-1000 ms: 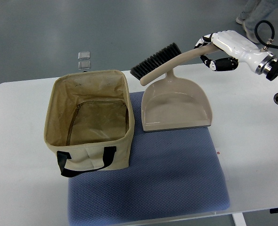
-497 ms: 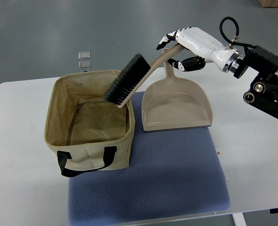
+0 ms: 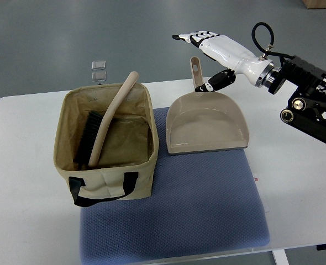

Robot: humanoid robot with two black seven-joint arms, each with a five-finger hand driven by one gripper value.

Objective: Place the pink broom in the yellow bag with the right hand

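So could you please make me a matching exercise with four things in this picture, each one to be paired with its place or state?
Things:
1. broom
2. dustpan
3. right hand
4. bag

Places or states:
A. open, holding nothing, above the dustpan's handle
B. lying on the blue mat, to the right of the bag
C. inside the bag, bristles down, handle leaning over the far rim
D. standing open on the table, with black straps on its near side

Pairs: 1-C, 2-B, 3-A, 4-D
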